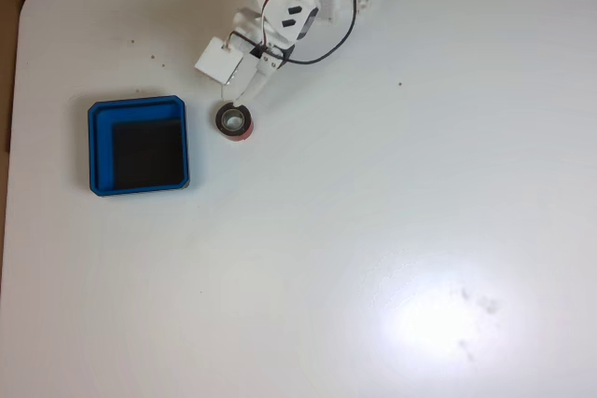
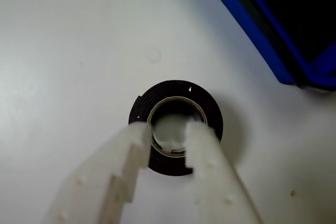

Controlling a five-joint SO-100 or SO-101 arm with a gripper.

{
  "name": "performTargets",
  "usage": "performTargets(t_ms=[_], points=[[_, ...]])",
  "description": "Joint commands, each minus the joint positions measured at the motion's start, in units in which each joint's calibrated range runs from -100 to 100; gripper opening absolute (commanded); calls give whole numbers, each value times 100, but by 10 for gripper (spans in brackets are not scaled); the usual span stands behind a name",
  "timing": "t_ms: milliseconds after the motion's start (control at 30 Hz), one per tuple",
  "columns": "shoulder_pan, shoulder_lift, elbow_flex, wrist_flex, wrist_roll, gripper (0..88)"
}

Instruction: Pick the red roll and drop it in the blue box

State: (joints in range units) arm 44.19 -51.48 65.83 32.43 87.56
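1. My gripper [image 2: 167, 129] hangs directly over the red roll [image 2: 176, 127]; in the wrist view its fingers stand slightly apart, tips over the roll's pale core, clamping nothing.
2. The red roll [image 1: 234, 122] lies flat on the white table [image 1: 392, 212], just right of the blue box [image 1: 138, 145] in the fixed view, not touching it.

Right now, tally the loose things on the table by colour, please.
Red: 1, the red roll, lying flat
Blue: 1, the blue box, nothing in it
Total: 2
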Motion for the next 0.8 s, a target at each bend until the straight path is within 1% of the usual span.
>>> performTargets(t_ms=[0, 267, 333, 433, 600, 767], points=[[51, 825, -1030, -50, 26, 5], [51, 1620, -1507, -25, 44, 8], [32, 1695, -1596, 173, 44, 10], [2, 1979, -2028, 816, 44, 10], [2, 2615, -3259, 2087, 44, 10], [-17, 3158, -3879, 3085, 35, 10]])
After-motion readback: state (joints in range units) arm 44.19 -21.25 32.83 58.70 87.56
